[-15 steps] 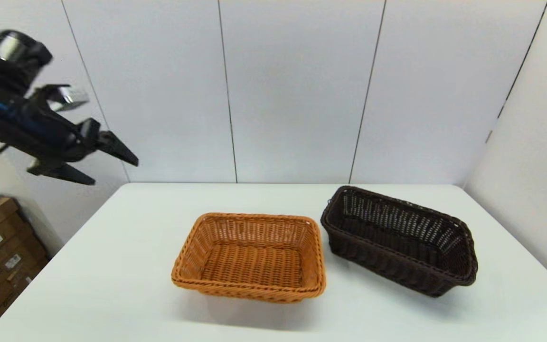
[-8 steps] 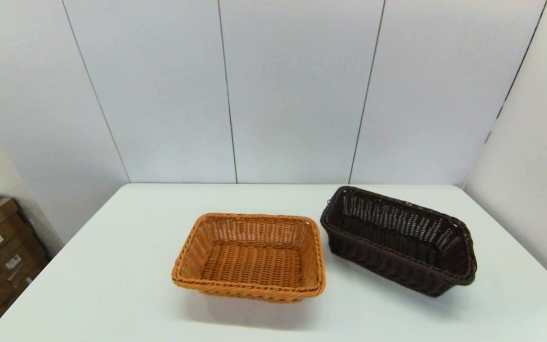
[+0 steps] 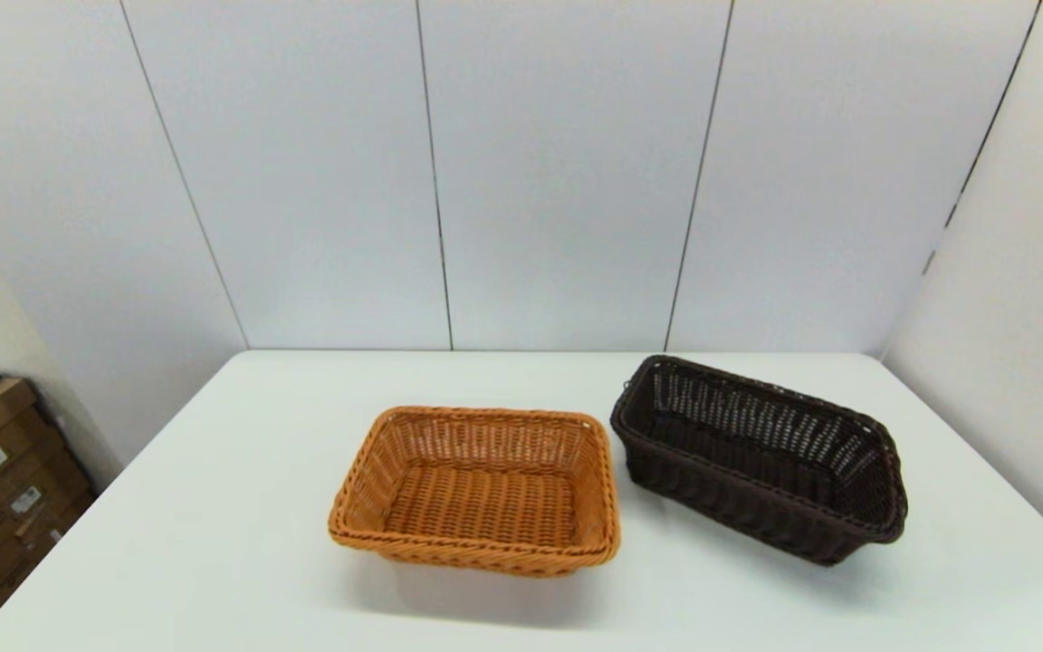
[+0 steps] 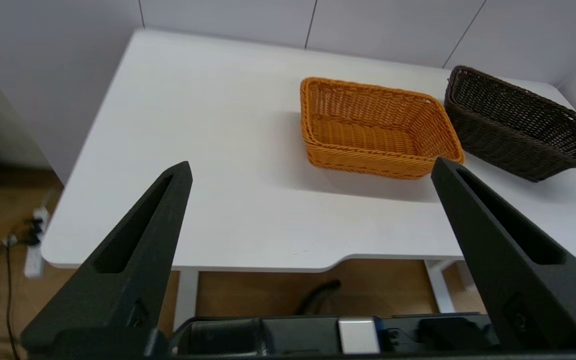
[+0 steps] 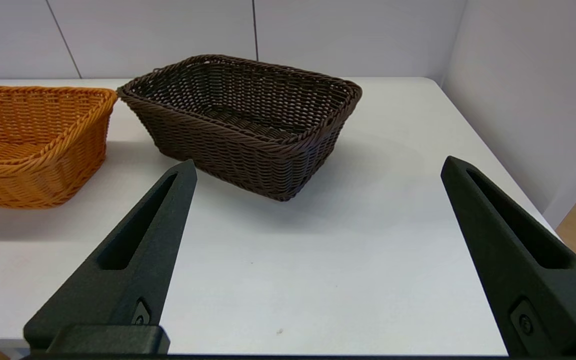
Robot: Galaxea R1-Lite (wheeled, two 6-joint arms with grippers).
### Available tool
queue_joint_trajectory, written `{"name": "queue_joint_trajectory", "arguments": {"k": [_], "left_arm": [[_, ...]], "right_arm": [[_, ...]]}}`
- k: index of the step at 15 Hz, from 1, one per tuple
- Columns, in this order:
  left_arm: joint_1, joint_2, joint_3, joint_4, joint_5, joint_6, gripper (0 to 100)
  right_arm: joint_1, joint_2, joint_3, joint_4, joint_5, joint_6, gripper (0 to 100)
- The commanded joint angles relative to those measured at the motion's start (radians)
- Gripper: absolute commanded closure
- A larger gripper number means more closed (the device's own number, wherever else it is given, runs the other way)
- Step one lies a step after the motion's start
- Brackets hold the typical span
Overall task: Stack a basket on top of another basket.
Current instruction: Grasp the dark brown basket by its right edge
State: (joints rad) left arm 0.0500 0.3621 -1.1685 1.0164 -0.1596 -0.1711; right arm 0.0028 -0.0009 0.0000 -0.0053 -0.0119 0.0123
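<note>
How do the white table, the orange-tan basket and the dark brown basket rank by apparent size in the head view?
1. White table, by far the largest.
2 and 3. Dark brown basket and orange-tan basket: they look about alike; the dark one lies angled and slightly farther back, so no firm ranking between them.

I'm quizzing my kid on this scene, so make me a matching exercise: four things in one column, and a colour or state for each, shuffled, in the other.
Things:
1. dark brown basket
2. orange-tan basket
3. left gripper
4. table

Descriptions:
A. white, bearing both baskets
B. open, off the table's near-left corner
C. on the table's right side, empty
D. mid-table, empty

Pairs: 1-C, 2-D, 3-B, 4-A
</note>
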Motion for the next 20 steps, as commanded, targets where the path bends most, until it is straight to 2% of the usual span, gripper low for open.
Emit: {"name": "queue_joint_trajectory", "arguments": {"k": [1,2,3,5,6,8,9,11,12,16,20], "left_arm": [[-0.052,-0.365,0.343,-0.191,0.221,0.024,0],[-0.053,-0.361,0.428,-0.298,0.31,0.012,0],[-0.052,-0.362,0.578,-0.513,0.377,0.028,0],[-0.053,-0.362,0.851,-0.872,0.437,0.16,0],[-0.053,-0.362,0.957,-0.984,0.434,0.214,0],[-0.053,-0.362,1.063,-1.023,0.419,0.262,0],[-0.053,-0.362,1.106,-1.026,0.374,0.263,0],[-0.053,-0.364,1.129,-0.987,0.169,0.246,0],[-0.053,-0.364,1.147,-0.953,0.127,0.231,0],[-0.053,-0.364,1.142,-0.955,0.195,0.079,0],[-0.053,-0.362,1.146,-0.963,0.195,0.079,0]], "right_arm": [[0.0,0.001,0.0,-0.001,0.0,0.0,0],[0.0,-0.001,0.0,-0.001,0.0,0.0,0],[0.0,-0.001,0.0,-0.001,0.0,0.0,0],[0.0,0.001,0.0,-0.001,0.0,0.0,0],[0.0,-0.001,0.0,-0.001,0.0,0.0,0],[0.0,0.001,0.0,-0.001,0.0,0.0,0],[0.0,0.001,0.0,-0.001,0.0,0.0,0],[0.0,0.001,0.0,-0.001,0.0,0.001,0],[0.0,0.001,0.0,-0.001,0.0,0.0,0],[0.0,0.001,0.0,-0.001,0.0,0.0,0],[0.0,0.001,0.0,-0.001,0.0,0.0,0]]}}
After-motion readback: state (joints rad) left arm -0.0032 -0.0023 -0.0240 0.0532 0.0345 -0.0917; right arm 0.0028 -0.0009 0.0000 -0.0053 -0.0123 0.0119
